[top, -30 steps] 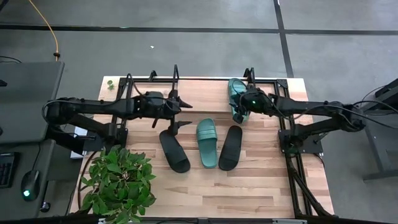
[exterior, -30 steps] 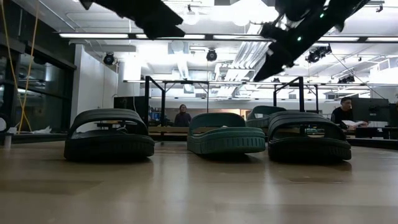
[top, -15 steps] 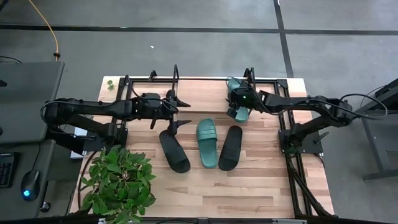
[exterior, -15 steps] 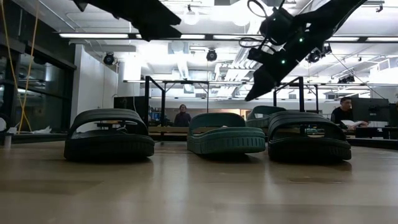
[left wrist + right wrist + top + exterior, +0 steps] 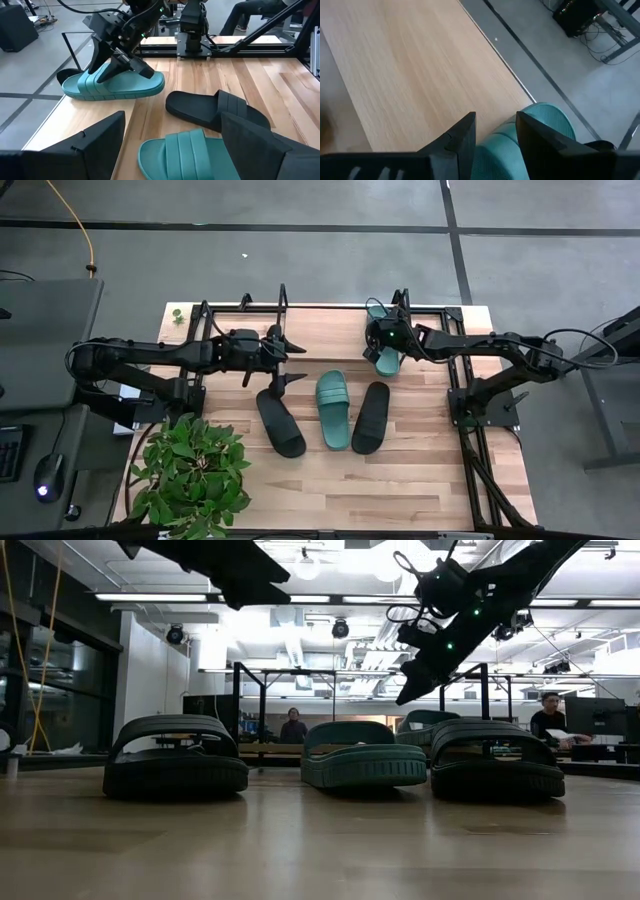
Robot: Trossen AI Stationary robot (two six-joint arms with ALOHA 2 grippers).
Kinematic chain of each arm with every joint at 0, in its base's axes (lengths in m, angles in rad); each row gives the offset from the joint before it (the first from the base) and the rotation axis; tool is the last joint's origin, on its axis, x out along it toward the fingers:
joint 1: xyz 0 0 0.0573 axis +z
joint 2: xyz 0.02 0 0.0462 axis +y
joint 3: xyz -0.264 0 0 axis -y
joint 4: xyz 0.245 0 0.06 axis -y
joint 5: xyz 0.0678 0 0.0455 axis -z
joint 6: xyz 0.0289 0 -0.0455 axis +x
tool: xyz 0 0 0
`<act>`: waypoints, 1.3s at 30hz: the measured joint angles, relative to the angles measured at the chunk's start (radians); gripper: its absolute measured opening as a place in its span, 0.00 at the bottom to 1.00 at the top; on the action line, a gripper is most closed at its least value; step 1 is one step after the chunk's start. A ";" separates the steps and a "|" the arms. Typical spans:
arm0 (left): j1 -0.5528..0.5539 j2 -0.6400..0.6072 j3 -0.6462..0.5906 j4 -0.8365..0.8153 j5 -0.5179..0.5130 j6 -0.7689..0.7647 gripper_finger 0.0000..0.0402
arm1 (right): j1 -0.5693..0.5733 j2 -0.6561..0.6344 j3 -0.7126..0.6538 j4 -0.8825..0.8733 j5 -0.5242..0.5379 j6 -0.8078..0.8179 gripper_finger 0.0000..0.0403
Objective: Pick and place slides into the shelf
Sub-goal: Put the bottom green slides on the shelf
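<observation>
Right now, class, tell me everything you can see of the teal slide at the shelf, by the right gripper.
The teal slide is an open-toe sandal that looks like rubber, with a wide ribbed strap and a thick sole. It lies flat, sole down, on the shelf board at the table's back edge, apart from the three slides on the tabletop. The right gripper is down at its strap, fingers either side of it; whether they press it cannot be told. From above, the arm hides most of it.
</observation>
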 joint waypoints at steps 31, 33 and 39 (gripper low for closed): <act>0.000 0.001 0.000 -0.003 0.000 -0.009 0.78 | -0.013 0.072 0.001 0.000 -0.033 -0.049 0.32; 0.000 0.001 0.000 -0.003 0.000 -0.009 0.78 | -0.013 0.066 0.001 -0.012 -0.020 -0.047 0.32; 0.000 0.001 0.000 -0.003 0.000 -0.018 0.78 | -0.013 0.054 0.001 -0.052 0.032 -0.043 0.32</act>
